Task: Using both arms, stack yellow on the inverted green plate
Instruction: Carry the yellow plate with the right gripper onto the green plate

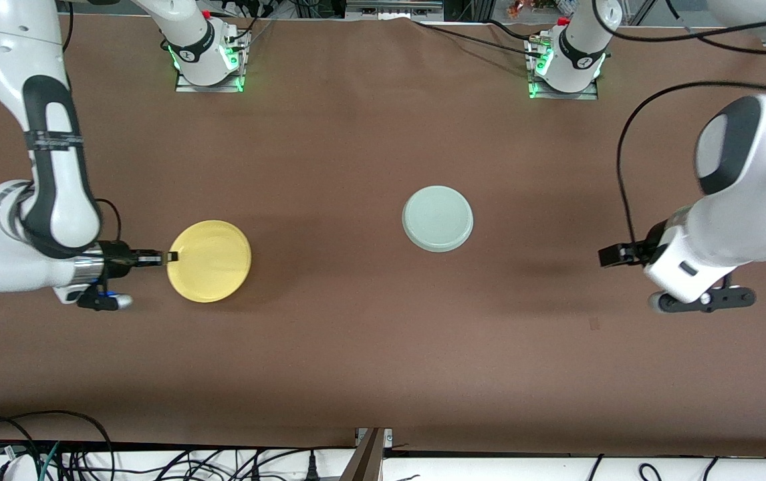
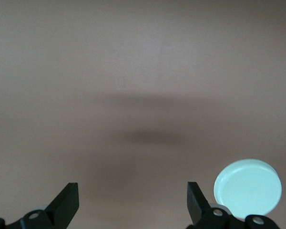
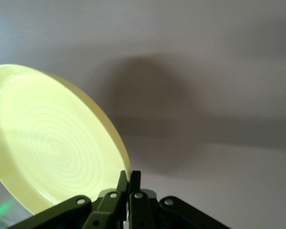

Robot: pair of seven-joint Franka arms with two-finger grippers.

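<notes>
Bright yellow plastic is what's pinched in the right gripper (image 1: 170, 256) at the middle left of the front view: the yellow plate (image 1: 210, 260) is held by its rim at the edge toward the right arm's end of the table. In the right wrist view the fingers (image 3: 129, 183) are seen clamped together on that rim, and the yellow plate (image 3: 52, 143) is shown tilted and lifted off the brown table (image 3: 219, 71), with its shadow thrown onto the surface below. An edge grip like that is probably used because a shallow plate can't be grabbed any other way by two fingers, and it leaves the underside free to be set down.

The green plate (image 1: 438, 218) is found just right of centre in the front view, lying on the table (image 1: 329, 347) with its flat base ring up, so it looks already flipped and ready to be stacked on. It also shows at the lower right of the left wrist view (image 2: 248, 187).

The left gripper (image 1: 611, 256) is drawing back at the right side of the front view, well apart from the green plate, fingers (image 2: 66, 200) spread wide with nothing between them; that arm is still moving.

Nothing is seen lying between the two plates, only bare tablecloth. Cables are bunched along the bottom edge, off the work surface.
</notes>
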